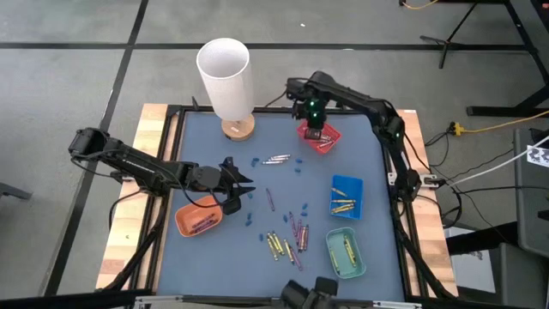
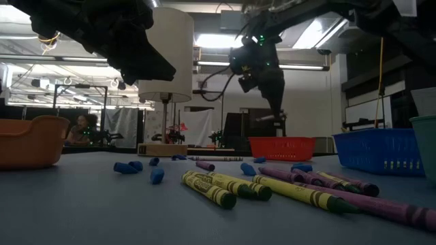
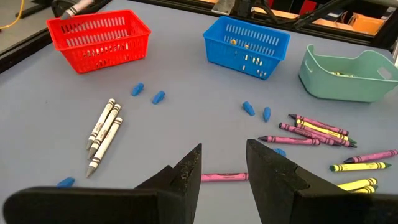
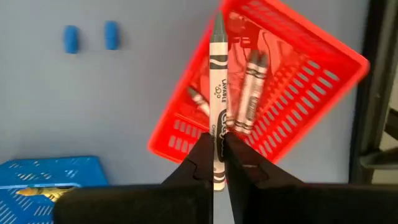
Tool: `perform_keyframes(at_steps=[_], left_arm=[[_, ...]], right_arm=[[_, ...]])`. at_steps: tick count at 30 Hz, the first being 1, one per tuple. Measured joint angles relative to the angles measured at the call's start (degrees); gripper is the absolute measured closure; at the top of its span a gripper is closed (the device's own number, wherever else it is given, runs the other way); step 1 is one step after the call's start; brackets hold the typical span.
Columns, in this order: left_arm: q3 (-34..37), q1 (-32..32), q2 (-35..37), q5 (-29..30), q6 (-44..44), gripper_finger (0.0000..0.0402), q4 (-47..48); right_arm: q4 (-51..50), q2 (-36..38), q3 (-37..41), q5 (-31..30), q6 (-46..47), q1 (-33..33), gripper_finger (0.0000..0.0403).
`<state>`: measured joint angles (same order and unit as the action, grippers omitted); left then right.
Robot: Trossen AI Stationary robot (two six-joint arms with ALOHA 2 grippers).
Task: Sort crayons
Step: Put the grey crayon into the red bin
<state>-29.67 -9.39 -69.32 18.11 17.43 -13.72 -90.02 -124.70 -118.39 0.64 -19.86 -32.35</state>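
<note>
My right end effector is pinching a silver-grey paper-wrapped crayon between its two dark fingers, which are pressed against the stick's lower part. It hangs above the red slotted plastic basket, upper centre-right of the high view. In the right wrist view the held crayon points over that basket's rim, and a few more grey crayons lie inside it.

My left end effector sits left of centre in the high view, its fingers spread with nothing between them. It is above the blue-grey counter, just beside the orange rounded plastic tray, which holds some purple-pink crayons.

Ahead of it in the left wrist view, three loose silver-grey crayons lie together on the counter, and a single purple-pink crayon lies just past the fingertips.

Lower centre of the high view, a loose cluster of yellow and purple-pink crayons lies on the counter. At right stand a blue slotted plastic basket with gold-orange crayons inside and a pale green rounded tray with yellow ones.

Small blue bits are scattered around the middle. A white cylindrical lamp shade on a wooden base stands at the counter's upper left edge.
</note>
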Motion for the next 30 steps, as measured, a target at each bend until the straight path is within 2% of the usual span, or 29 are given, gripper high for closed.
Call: perform_keyframes(at_steps=[8,18,30], left_arm=[[0.0,0.0,0.0,0.02,-0.02,0.0292,-0.01],[0.0,-0.02,0.0,0.02,-0.02,0.0292,-0.01],[0.0,-0.02,0.0,0.04,-0.07,0.0292,0.0]], right_arm=[[0.04,0.0,0.0,0.0,0.07,-3.73,0.0388],[0.07,0.0,0.0,-0.02,0.07,-3.59,0.0385],[2.06,0.0,0.0,-0.15,0.07,-3.64,0.0289]])
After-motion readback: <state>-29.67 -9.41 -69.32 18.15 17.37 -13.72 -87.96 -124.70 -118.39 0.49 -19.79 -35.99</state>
